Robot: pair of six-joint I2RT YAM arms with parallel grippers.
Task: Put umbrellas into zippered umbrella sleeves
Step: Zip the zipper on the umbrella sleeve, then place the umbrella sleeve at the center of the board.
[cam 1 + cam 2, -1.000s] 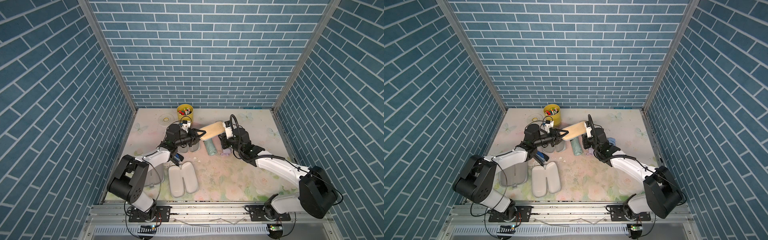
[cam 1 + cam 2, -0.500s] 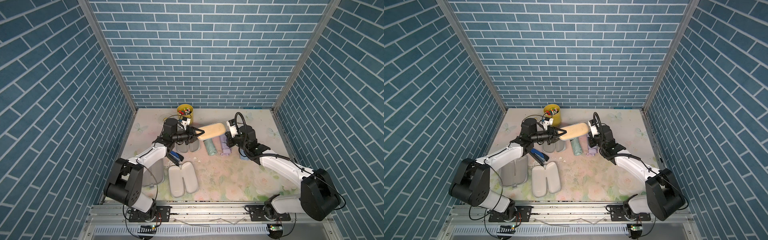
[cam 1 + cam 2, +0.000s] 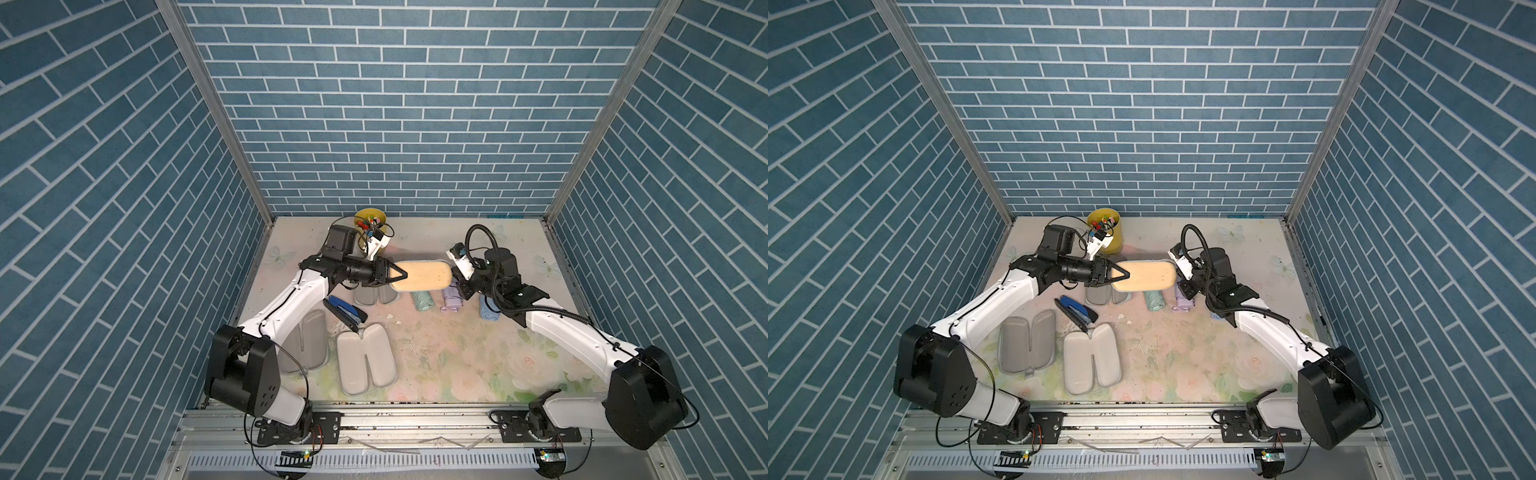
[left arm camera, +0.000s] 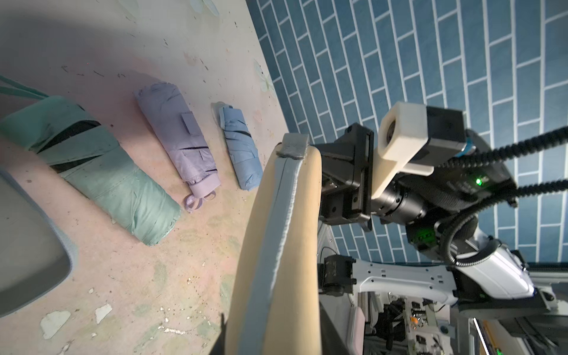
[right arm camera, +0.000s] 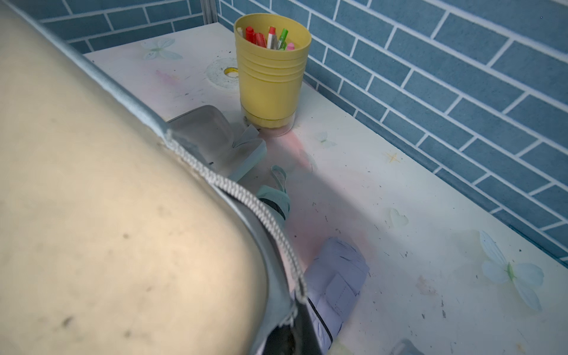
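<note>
Left wrist view looks along the cream-tan sleeve (image 4: 302, 233), which hangs level in the air above the surface (image 4: 129, 276), its two halves brought together along the grey zip tape (image 4: 276, 215). In both top views the left gripper (image 3: 399, 276) has its fingers clamped on one end of the sleeve. The right gripper (image 3: 456, 283) meets the opposite rounded end with its fingers clenched tight. It probably pinches the zip pull there, but the pull is hidden behind the case, so I cannot be sure. The mint green umbrella (image 4: 92, 172), lilac umbrella (image 4: 181, 144) and light blue umbrella (image 4: 241, 150) lie side by side on the surface below, apart from one another. No cream one shows, so it is likely inside this sleeve, and the step in hand is running the zip shut. To do that well, the left arm should act as a firm anchor without twisting. The right should draw along the line of the zip teeth (image 5: 246, 199), following the curve of the end rather than tugging outward, which could drag the case from the left fingers. A slow pull suits the bend, where a slider tends to bind or bite fabric. The open sleeves (image 3: 365, 363) on the surface wait for the rest.
</note>
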